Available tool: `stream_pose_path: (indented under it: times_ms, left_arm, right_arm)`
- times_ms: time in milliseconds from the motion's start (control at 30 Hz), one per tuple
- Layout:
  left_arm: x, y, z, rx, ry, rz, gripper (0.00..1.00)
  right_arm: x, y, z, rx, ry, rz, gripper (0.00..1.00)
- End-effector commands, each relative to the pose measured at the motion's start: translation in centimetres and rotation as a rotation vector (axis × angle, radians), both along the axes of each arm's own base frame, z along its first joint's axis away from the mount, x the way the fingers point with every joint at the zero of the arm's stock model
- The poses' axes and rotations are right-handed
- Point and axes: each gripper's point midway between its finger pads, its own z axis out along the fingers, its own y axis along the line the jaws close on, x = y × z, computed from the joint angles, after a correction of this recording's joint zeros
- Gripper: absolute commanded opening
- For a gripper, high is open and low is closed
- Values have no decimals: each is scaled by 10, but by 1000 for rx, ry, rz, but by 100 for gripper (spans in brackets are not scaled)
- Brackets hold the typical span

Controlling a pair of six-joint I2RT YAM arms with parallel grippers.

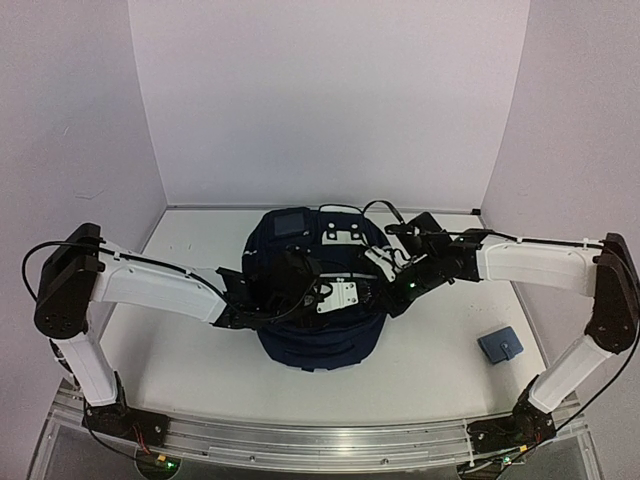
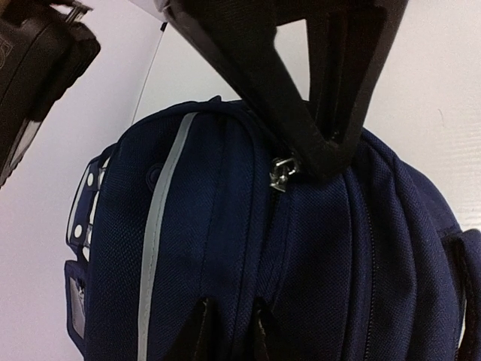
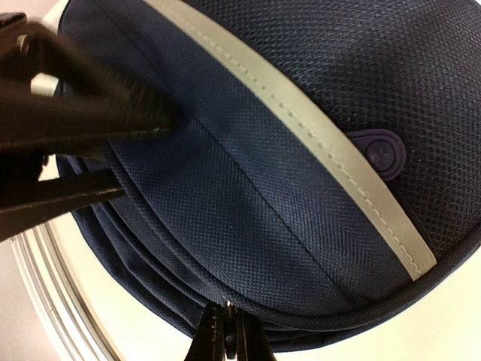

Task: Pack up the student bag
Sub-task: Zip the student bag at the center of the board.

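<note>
1. Currently the student bag (image 1: 318,345) lies in the middle of the table (image 1: 200,370), between the two arms, with both grippers on it.
2. Its long axis runs from the near edge toward the back wall. The end with the white patch (image 1: 345,233) points away from the arm bases and the rounded end faces them. I cannot tell which end is the top.
3. The right gripper (image 3: 225,338) is clenched at the bag's seam, apparently on the metal zipper pull (image 2: 282,173).
4. The left gripper (image 2: 229,335) seems to be closing on a ridge of the bag's fabric between fingers set close together, probably to brace it.
5. Risk: the pull is small and slick, so it could slip out of the pinch if tugged off the zipper's line.
6. Risk: if the left hold on the fabric gives, the soft bag would likely drag or bunch instead of the zipper travelling.
7. Risk: the grippers work very near each other, so a wide sweep could knock them together.
8. A small blue pouch (image 1: 500,346) lies well apart on the right.
</note>
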Motion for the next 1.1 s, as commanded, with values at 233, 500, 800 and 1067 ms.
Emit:
stream_pose_path:
  times_ms: [233,500,800,1067]
  left_arm:
    - [-3,24,25,-17,-45,46,0]
    - [-16,44,22,1,-22,26,0]
    - [-35,56,12,11,59,-14,0]
    - [-50,74,4,9,125,-12,0]
  right_arm:
    - [11,-30,21,-18,-76,-53,0]
    - [44,-64,23,-65,-93,-122,0]
    - [89,-66,22,-93,-110,-148,0]
    - [58,-37,-5,-83,-3,-38,0]
